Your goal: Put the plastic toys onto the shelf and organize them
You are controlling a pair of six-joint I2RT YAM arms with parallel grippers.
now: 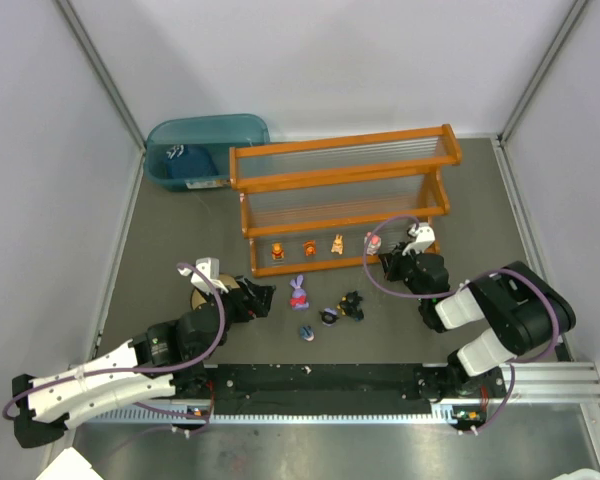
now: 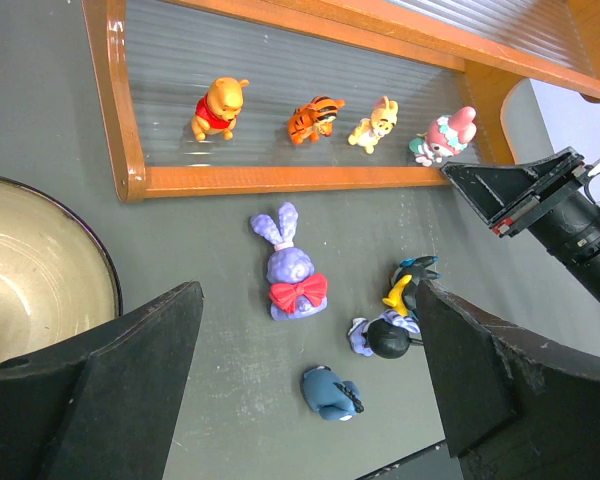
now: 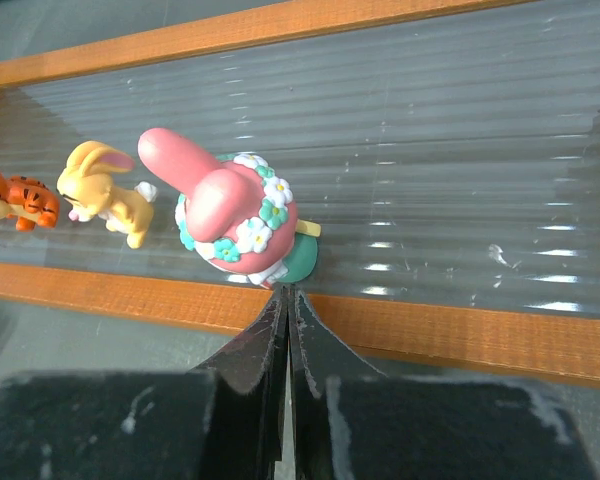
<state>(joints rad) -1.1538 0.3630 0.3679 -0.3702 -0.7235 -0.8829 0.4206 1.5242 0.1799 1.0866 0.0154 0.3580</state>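
**Four toys on the lower tier, four loose on the counter**

My right hand [image 3: 285, 300] has its fingers pressed together on nothing, with the tips at the front rail of the shelf [image 2: 280, 180]. The pink toy [image 3: 235, 215] stands just beyond them at 12 o'clock. It ends a row on the lower tier: at its 9 o'clock stand the yellow rabbit [image 2: 375, 123], the tiger [image 2: 313, 118] and the bear [image 2: 218, 108]. My left hand [image 1: 258, 298] hangs with its fingers wide apart over the counter [image 1: 180, 230], at the shelf's 7 o'clock. At the hand's 3 o'clock the purple bunny [image 2: 295, 270] lies flat. At the bunny's 4 o'clock are the black toy [image 2: 410, 285], a black-headed one [image 2: 380, 337] and the dark-blue one [image 2: 330, 392]. The tan bowl [image 2: 30, 270] sits at this hand's 9 o'clock.
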